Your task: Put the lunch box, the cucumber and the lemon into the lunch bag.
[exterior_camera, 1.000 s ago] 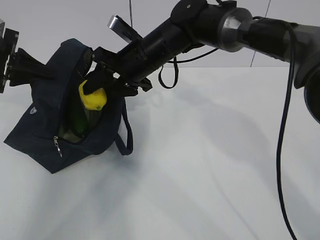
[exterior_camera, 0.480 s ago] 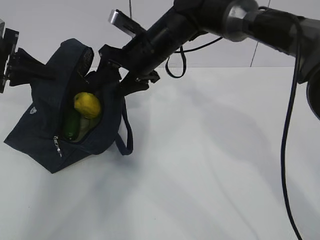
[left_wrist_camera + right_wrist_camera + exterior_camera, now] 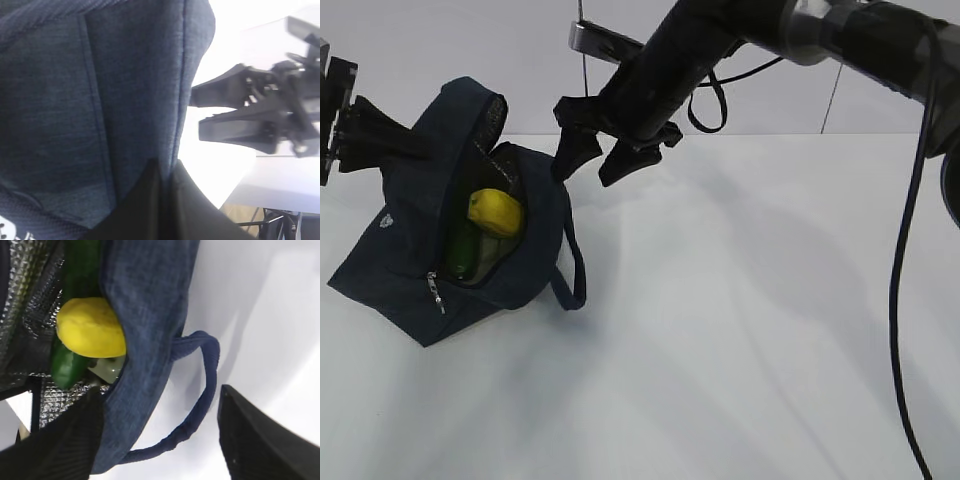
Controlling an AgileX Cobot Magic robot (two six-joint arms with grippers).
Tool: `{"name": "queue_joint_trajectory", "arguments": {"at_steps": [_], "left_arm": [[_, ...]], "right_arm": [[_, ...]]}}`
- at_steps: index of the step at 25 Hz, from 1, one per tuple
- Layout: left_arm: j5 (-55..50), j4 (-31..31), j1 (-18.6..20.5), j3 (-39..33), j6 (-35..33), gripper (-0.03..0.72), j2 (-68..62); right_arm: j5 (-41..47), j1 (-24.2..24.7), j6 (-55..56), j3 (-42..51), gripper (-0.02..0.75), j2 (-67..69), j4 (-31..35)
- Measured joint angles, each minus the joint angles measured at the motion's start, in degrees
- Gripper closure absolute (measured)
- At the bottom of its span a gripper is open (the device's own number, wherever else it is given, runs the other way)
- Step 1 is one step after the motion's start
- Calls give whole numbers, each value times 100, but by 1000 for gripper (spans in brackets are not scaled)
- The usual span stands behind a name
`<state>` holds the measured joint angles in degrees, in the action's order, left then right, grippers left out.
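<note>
The lemon (image 3: 496,213) sits atop the cucumber (image 3: 463,257) inside the bag (image 3: 410,250), with the lunch box (image 3: 107,369) peeking out beneath. The right gripper (image 3: 603,158) hangs spread wide and empty to the right of the opening; the left gripper (image 3: 365,135) pinches the bag's rim. If that grip slackens, the bag may slump and the lemon could roll out.

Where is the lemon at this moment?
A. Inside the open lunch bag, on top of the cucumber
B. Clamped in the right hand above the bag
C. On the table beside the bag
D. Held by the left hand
A: the lemon lies in the lunch bag opening over the cucumber, while the right hand is open and empty to the right of it.
</note>
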<state>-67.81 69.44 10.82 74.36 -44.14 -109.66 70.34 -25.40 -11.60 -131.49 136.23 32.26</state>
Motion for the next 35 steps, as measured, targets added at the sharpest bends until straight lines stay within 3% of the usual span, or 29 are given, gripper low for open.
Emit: {"name": "queue_joint_trajectory", "arguments": {"at_steps": [18,35], "left_arm": [[0,0,0,0,-68,694,0],[0,0,0,0,-68,694,0]], "right_arm": [[0,-19,-116,0,208,533,661],[0,-32,-438,0,223,559,734]]}}
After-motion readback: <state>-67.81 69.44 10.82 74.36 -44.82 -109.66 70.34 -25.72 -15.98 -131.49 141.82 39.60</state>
